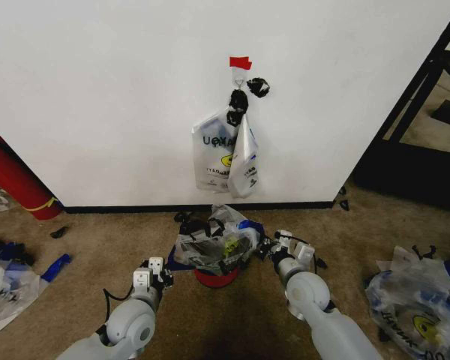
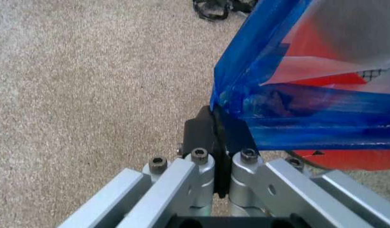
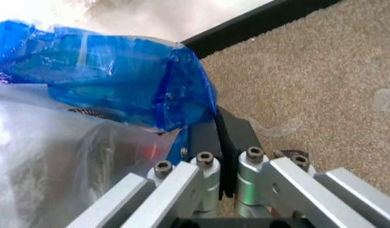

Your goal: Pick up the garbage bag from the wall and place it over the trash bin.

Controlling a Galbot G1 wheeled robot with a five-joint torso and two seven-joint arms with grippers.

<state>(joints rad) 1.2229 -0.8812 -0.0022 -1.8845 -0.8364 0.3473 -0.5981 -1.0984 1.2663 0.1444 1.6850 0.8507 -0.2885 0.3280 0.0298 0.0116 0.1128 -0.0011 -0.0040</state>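
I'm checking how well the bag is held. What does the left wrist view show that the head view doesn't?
Left wrist view: the left gripper shut on a blue handle of the garbage bag, tight between black pads.

Head view: the wall with other bags on its hook, and the right gripper at the bag's right side.

Both: the bag over the trash bin, on carpet.

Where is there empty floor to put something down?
Bare carpet lies between the red cylinder and the trash bin, along the wall. It is crowded at the bin, where both end effectors hold the garbage bag, and by loose bags at right.
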